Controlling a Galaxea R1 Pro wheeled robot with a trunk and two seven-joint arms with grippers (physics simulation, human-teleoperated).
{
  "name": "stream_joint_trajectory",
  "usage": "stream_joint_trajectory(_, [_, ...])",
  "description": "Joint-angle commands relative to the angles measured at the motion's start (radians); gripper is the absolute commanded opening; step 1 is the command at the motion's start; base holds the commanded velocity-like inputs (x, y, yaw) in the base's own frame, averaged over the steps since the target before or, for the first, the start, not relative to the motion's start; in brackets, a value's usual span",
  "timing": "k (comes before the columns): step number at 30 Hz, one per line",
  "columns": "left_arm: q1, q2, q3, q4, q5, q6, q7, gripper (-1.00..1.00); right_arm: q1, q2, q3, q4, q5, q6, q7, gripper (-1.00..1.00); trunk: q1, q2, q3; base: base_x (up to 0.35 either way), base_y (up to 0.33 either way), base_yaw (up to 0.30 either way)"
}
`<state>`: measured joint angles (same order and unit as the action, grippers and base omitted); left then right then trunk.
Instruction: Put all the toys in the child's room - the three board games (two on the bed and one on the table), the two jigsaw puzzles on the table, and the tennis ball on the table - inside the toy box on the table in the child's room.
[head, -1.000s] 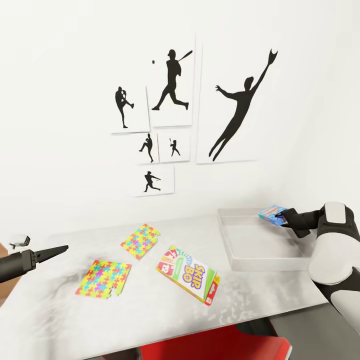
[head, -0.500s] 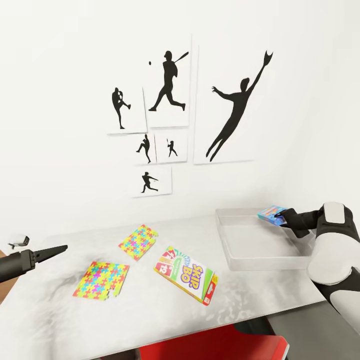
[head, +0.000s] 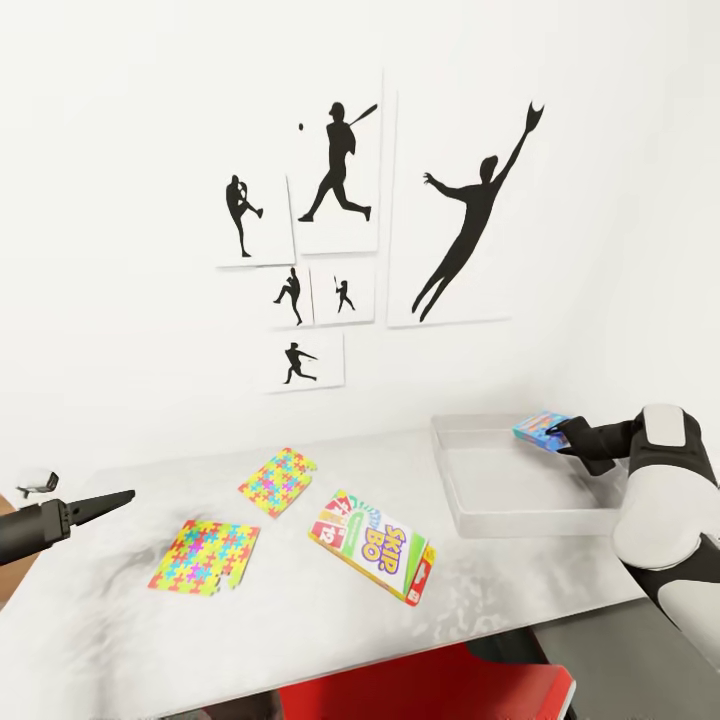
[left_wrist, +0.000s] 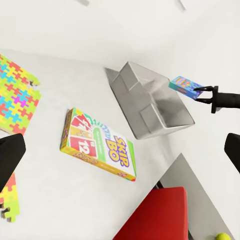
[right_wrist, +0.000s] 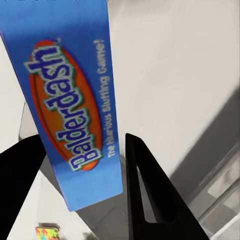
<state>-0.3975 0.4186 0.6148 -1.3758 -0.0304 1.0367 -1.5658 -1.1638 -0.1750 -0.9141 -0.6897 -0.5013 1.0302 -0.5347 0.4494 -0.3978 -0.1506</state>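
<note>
My right gripper (head: 562, 436) is shut on a blue "Balderdash" board game (head: 538, 428), holding it over the far right corner of the light grey toy box (head: 470, 520). In the right wrist view the blue lid (right_wrist: 75, 100) sits between the two black fingers (right_wrist: 145, 185). The green-white Skip-Bo board game (head: 373, 545) lies flat on the white table (head: 300, 630), left of the toy box. Two jigsaw puzzles (head: 279, 481) (head: 205, 556) lie further left. My left gripper (head: 95, 497) hovers open at the table's left end. The tennis ball (left_wrist: 222, 236) shows low beside the table.
A red chair (head: 430, 690) stands under the table's near edge. White wall with black baseball silhouette pictures (head: 345, 170) runs right behind the table. A lower dark grey section (head: 610, 640) joins the table at the right.
The whole picture has shifted a little to the left, so the camera moved. My right gripper keeps the blue box at the toy box's far corner. The left arm has stayed put.
</note>
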Motion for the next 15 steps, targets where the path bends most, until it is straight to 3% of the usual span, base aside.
stream_joint_trajectory(1, [-0.001,0.000,0.000,0.000,-0.003,0.011,-0.005,1.00,-0.002,0.001,-0.002,0.000,-0.010,0.001,-0.011,-1.00,0.001,-0.002,-0.003,-0.009,0.002,0.000])
stream_joint_trajectory(11, [-0.001,0.000,0.000,-0.001,-0.003,0.011,-0.005,1.00,-0.007,0.002,0.001,0.005,-0.010,-0.001,-0.015,-1.00,0.001,-0.002,-0.014,-0.003,0.000,0.030])
stream_joint_trajectory(15, [-0.001,-0.001,-0.001,0.000,-0.003,0.011,-0.005,1.00,-0.009,0.002,0.000,0.006,-0.010,-0.002,-0.052,-1.00,0.001,-0.002,-0.020,0.000,0.000,0.067])
